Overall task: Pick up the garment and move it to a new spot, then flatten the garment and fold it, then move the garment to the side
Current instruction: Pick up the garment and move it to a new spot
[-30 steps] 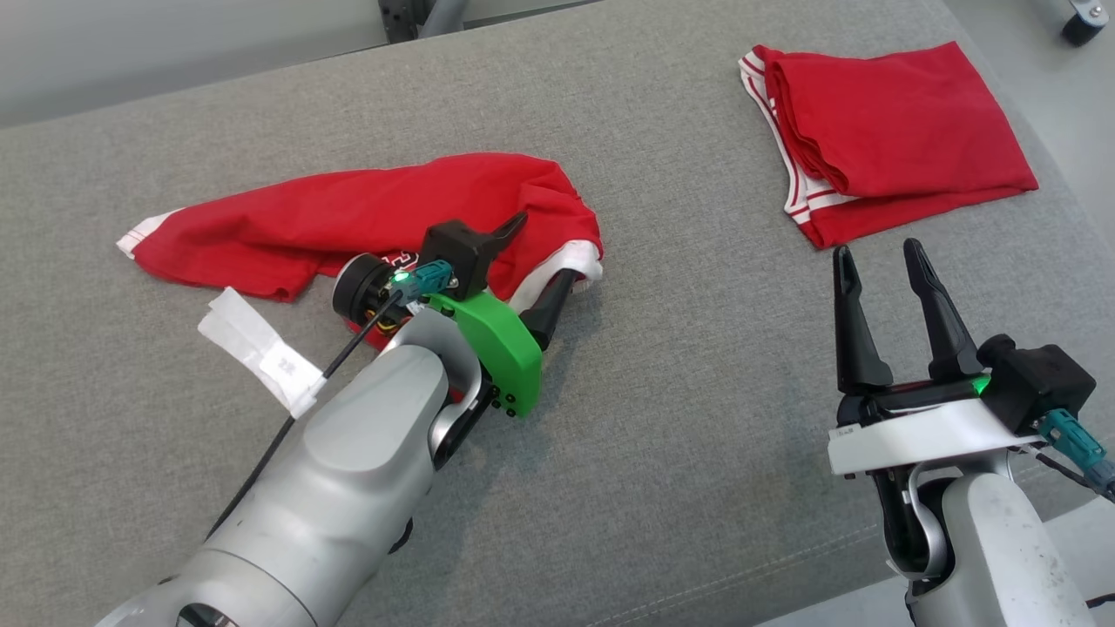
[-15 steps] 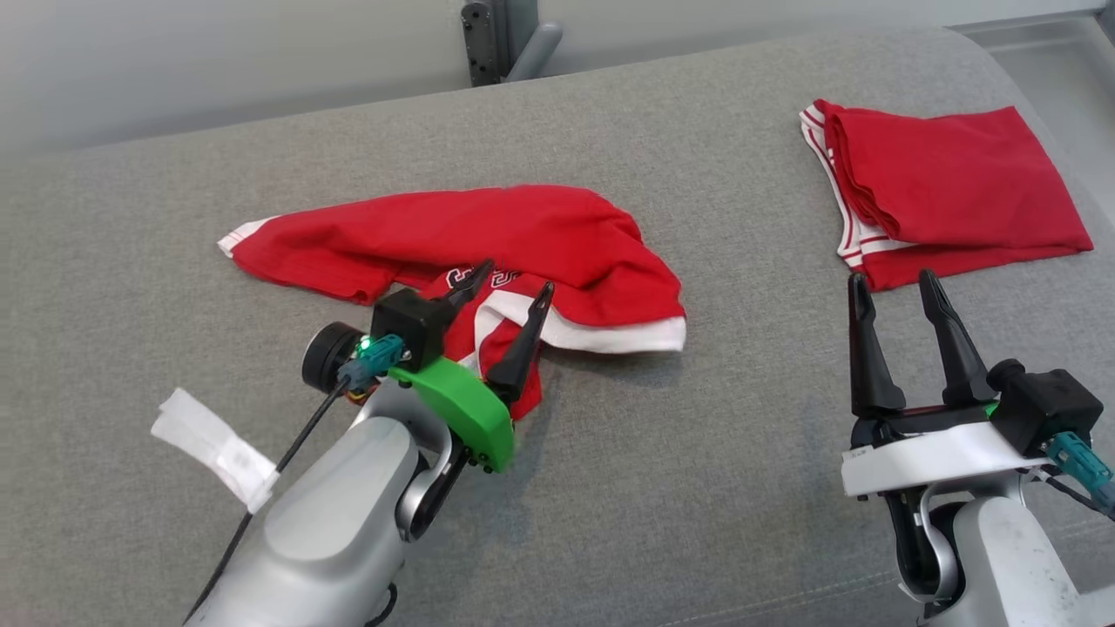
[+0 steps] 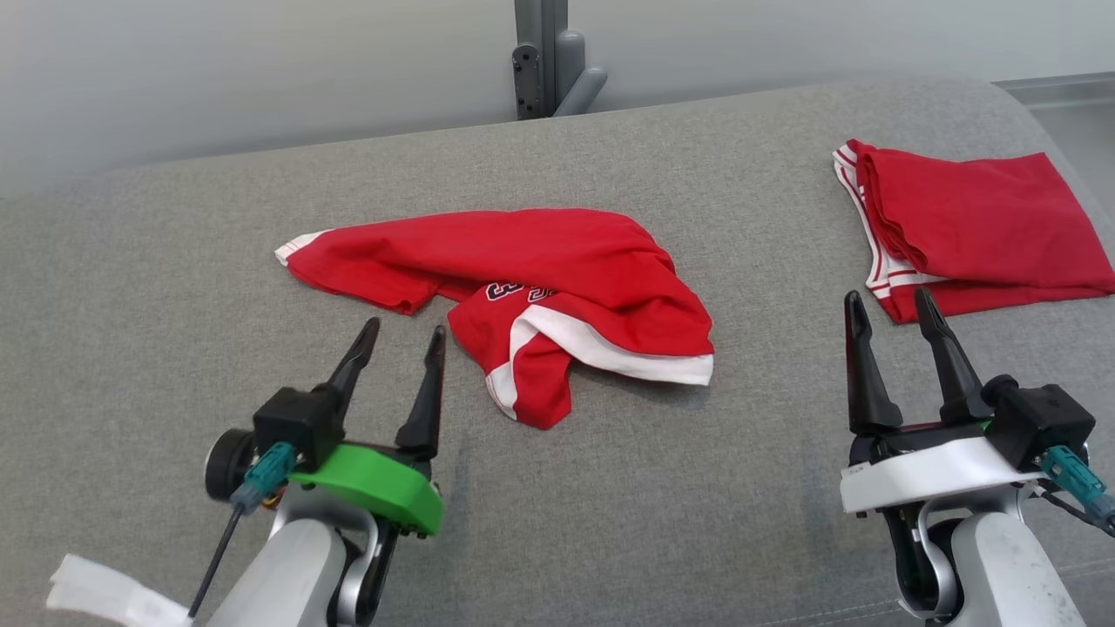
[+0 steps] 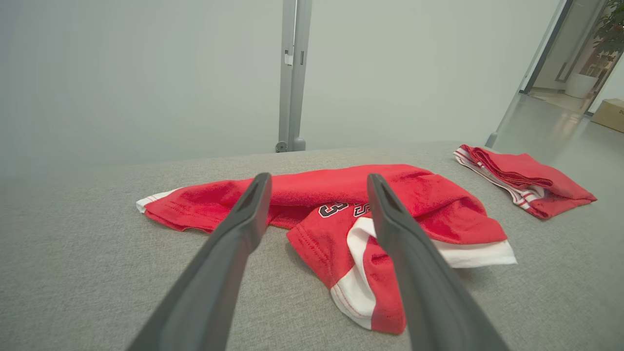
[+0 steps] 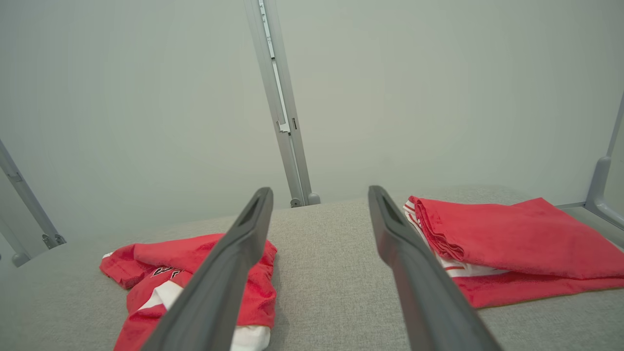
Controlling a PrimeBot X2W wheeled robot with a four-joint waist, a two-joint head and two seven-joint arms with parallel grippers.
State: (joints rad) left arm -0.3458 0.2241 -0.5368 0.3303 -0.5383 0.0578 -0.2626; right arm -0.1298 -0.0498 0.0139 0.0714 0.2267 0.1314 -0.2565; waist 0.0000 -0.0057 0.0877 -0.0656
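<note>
The garment [image 3: 540,270], a red jersey with white trim, lies crumpled near the middle of the grey fabric surface [image 3: 697,505]. One long part stretches flat toward the left edge and ends in a white-striped hem. The rest is bunched into a hump, with a lobe folded forward toward the near edge that shows a broad white band and white stitching along its rim. Dark numerals outlined in white peep from a crease in the middle (a 3 can be read, the rest is tucked under). The left gripper [image 3: 405,326] stands just beside that lobe, on its left and closer to the near edge, its two dark fingers spread apart and empty, clear of the cloth. In the left wrist view the jersey lies beyond the fingers. The right gripper [image 3: 887,294] is toward the near right corner, its fingers likewise parted with nothing between them. Its tips are close to a second red garment [image 3: 976,226], folded flat with white stripes along one side, which lies at the right edge well apart from the crumpled one.
</note>
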